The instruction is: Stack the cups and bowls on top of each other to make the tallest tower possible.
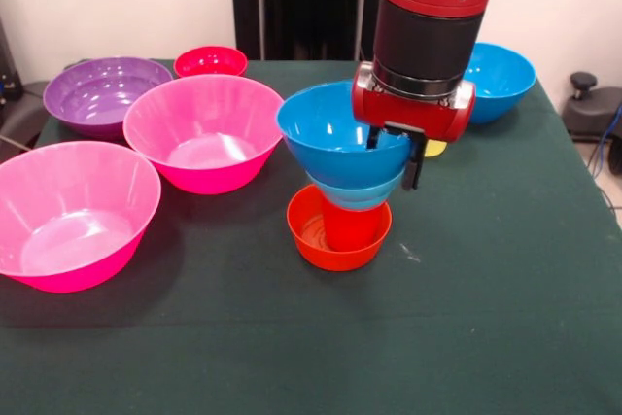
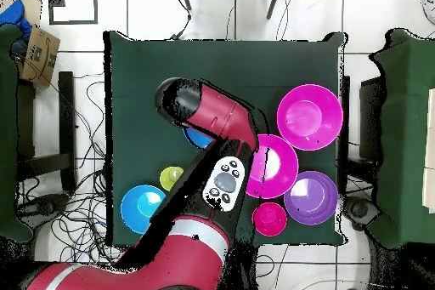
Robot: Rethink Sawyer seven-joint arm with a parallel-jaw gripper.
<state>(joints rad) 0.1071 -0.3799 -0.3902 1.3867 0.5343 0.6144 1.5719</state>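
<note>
So the stacked tower (image 1: 342,203) of glossy plastic pieces sits mid-table, upright; large blue bowl (image 1: 330,133) on top; gripper (image 1: 397,151) at its right rim, fingers straddling it, can't tell if pinching.

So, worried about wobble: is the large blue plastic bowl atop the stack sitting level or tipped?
Tipped: the large blue plastic bowl has its rim leaning toward the front-right.

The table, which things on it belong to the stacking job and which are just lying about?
Job:
tower
two pink bowls
purple bowl
blue bowl
small red bowl
yellow cup
gripper

Lying about:
cardboard box and cables on the floor
</note>
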